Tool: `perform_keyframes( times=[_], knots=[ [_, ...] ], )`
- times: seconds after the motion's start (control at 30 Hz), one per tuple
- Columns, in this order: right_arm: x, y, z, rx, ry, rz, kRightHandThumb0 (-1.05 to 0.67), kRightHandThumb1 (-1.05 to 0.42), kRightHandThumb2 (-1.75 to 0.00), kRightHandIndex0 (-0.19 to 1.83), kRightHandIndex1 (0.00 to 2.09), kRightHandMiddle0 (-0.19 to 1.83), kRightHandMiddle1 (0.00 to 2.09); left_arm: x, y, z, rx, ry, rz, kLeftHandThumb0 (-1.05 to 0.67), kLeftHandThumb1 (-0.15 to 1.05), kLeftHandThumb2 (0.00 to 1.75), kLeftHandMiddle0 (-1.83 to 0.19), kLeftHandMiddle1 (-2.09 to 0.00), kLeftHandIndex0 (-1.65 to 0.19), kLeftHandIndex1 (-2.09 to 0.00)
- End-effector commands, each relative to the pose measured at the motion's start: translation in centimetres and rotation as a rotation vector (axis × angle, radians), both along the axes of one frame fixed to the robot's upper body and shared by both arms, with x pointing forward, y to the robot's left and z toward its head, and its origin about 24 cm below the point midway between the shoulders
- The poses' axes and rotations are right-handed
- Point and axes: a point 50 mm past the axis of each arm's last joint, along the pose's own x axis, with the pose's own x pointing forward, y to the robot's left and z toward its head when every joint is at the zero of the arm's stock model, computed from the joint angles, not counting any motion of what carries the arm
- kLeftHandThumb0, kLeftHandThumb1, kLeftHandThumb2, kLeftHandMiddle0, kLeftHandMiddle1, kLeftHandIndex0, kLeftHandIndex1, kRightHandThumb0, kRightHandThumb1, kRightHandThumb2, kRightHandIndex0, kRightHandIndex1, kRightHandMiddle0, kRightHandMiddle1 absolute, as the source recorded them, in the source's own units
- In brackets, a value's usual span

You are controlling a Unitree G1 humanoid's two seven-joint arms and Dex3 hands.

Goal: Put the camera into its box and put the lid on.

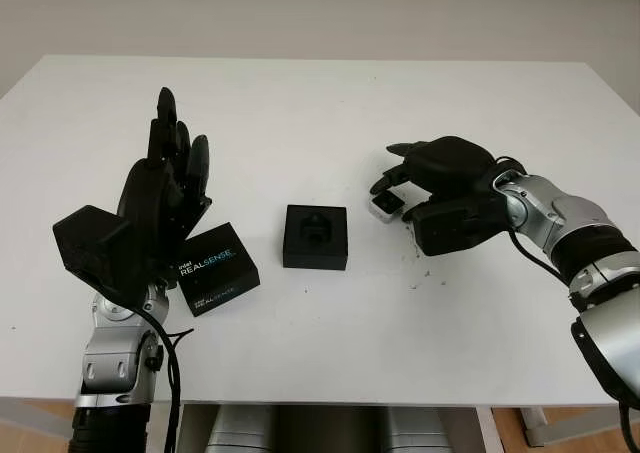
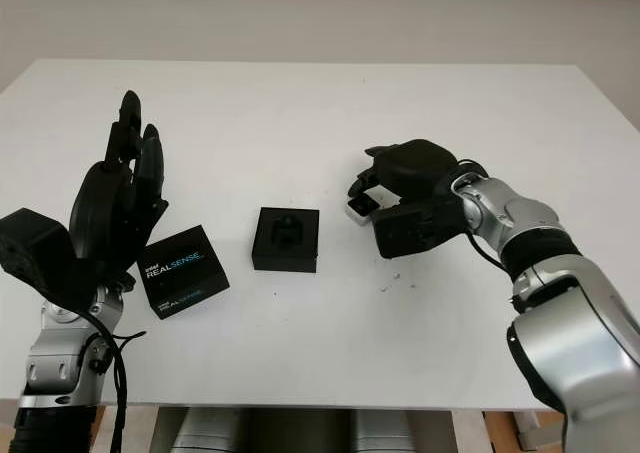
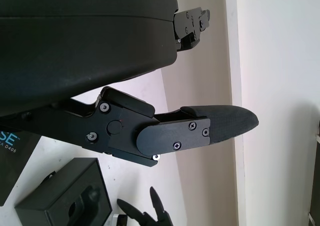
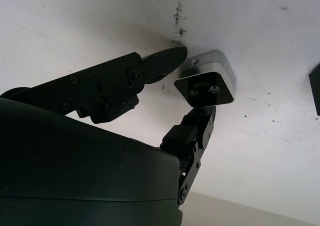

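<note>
The small silver camera (image 1: 384,207) lies on the white table (image 1: 320,103), right of centre. My right hand (image 1: 394,187) is curled over it, one fingertip (image 4: 159,61) against one edge and the thumb against the opposite face of the camera (image 4: 207,81). The black box base (image 1: 315,237) with its foam insert sits open at the table's middle, a short way left of the camera. Its lid (image 1: 218,269), printed "RealSense", lies flat further left. My left hand (image 1: 165,188) is open, raised above the table just left of the lid and holding nothing.
Dark scuff marks (image 1: 420,263) dot the table beside my right hand. The table's front edge runs close below both arms. Bare white surface stretches behind the box toward the far edge.
</note>
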Motion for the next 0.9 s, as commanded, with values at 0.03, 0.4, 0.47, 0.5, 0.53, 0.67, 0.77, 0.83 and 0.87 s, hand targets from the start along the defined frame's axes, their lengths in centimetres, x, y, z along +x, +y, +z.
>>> perform_keyframes(
  times=[0.03,0.4,0.47,0.5,0.53,0.67,0.77,0.83,0.87],
  knots=[
    [-0.31,0.0,-1.0,-0.007,0.026,0.003,-0.37,-0.92,-0.06,0.21,0.05,0.77,0.22,-0.17,-0.09,0.15,-0.001,-0.015,0.004,-0.76,1.05,0.54,0.19,-0.02,0.19,0.0],
    [-0.68,-0.2,-1.52,0.008,0.048,0.022,-0.38,-0.96,-0.06,0.26,0.05,0.49,1.1,-0.25,-0.09,0.08,-0.004,-0.008,0.005,-0.76,1.05,0.54,0.19,-0.02,0.19,0.0],
    [-0.7,-0.3,-1.59,-0.002,0.052,0.02,-0.38,-0.96,-0.06,0.25,0.05,0.46,1.14,-0.27,-0.09,0.06,-0.002,-0.008,0.005,-0.75,1.05,0.54,0.19,-0.03,0.19,0.0],
    [-0.72,-0.35,-1.62,-0.005,0.051,0.019,-0.39,-0.96,-0.06,0.25,0.05,0.46,1.15,-0.27,-0.1,0.06,-0.003,-0.008,0.005,-0.75,1.05,0.54,0.19,-0.03,0.19,0.0],
    [-0.74,-0.4,-1.67,-0.003,0.053,0.017,-0.39,-0.96,-0.06,0.26,0.05,0.46,1.16,-0.27,-0.1,0.05,-0.005,-0.007,0.006,-0.75,1.05,0.54,0.19,-0.03,0.19,-0.01],
    [-0.75,-0.58,-1.71,-0.006,0.068,0.009,-0.38,-0.97,-0.06,0.26,0.06,0.44,1.18,-0.25,-0.15,0.09,-0.002,0.0,0.006,-0.75,1.05,0.53,0.19,-0.03,0.19,-0.01],
    [-0.72,-0.67,-1.7,-0.011,0.071,0.002,-0.37,-0.97,-0.05,0.26,0.06,0.44,1.19,-0.19,-0.19,0.17,-0.001,0.0,0.005,-0.74,1.05,0.52,0.19,-0.04,0.19,-0.01],
    [-0.73,-0.73,-1.71,-0.011,0.073,-0.001,-0.37,-0.97,-0.05,0.26,0.05,0.43,1.19,-0.15,-0.2,0.25,-0.008,-0.003,0.004,-0.73,1.05,0.5,0.19,-0.04,0.19,-0.01],
    [-0.73,-0.77,-1.72,-0.011,0.075,-0.003,-0.37,-0.96,-0.05,0.26,0.05,0.43,1.2,-0.13,-0.2,0.3,-0.008,-0.004,0.004,-0.73,1.05,0.5,0.19,-0.04,0.19,-0.02]
  ],
)
